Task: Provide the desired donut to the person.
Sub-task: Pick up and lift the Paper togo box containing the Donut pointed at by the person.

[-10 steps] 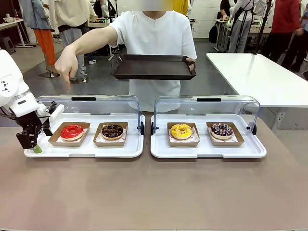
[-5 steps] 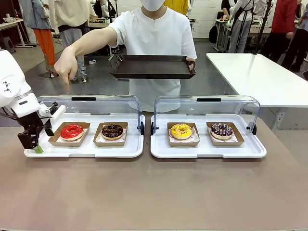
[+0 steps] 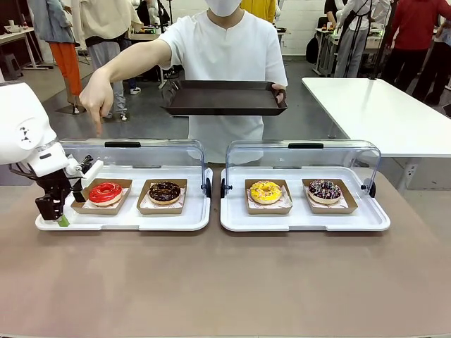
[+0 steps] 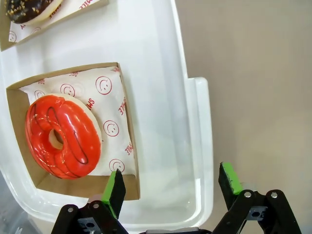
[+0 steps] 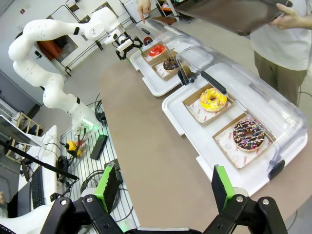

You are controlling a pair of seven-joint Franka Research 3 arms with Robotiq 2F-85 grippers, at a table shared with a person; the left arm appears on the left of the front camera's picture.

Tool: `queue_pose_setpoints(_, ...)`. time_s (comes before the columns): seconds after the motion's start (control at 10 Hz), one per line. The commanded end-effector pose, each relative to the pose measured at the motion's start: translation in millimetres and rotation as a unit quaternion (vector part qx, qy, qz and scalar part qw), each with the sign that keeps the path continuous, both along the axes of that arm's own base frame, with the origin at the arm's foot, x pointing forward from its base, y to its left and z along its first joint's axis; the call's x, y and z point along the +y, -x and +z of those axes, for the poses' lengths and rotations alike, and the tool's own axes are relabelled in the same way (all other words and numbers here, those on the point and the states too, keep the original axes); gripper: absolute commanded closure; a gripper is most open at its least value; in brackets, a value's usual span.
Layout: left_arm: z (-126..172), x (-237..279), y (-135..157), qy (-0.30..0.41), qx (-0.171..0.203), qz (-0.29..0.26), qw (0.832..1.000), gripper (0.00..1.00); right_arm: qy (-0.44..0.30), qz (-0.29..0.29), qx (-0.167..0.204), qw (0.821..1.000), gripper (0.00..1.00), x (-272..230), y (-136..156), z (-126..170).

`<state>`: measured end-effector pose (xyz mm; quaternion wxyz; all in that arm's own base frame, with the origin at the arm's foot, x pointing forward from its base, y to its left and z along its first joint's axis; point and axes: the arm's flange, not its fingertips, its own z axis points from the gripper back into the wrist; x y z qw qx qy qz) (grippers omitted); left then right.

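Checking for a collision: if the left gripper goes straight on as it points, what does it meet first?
Probably the white tray, its bare end beside the red donut's box. The open left gripper has one finger over the box's wall, the other past the rim over the table. Depth is unclear.

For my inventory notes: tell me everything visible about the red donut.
The red donut is a ring glazed glossy red with thin dark stripes. It lies flat on smiley-printed paper in an open brown cardboard box on the white tray. The open left gripper hovers by the box, not touching the donut.
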<state>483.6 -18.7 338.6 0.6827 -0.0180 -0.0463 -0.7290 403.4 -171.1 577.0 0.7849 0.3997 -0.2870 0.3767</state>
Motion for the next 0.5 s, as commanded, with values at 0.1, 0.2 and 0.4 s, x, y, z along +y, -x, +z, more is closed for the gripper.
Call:
queue_pose_setpoints(0.1,-7.2,0.7,-14.6,-0.014,-0.013,0.004,1.0,0.0,-0.002,0.001,-0.001,1.0,0.0,0.7,0.5,-0.7)
queue_pose_setpoints(0.2,-8.3,1.1,-16.5,-0.015,-0.018,0.006,1.0,0.0,-0.002,0.001,-0.001,1.0,0.0,0.7,0.5,-0.7)
queue_pose_setpoints(0.4,-10.6,2.4,-18.9,-0.018,-0.02,0.003,1.0,0.0,-0.002,0.001,-0.001,1.0,0.0,0.7,0.5,-0.7)
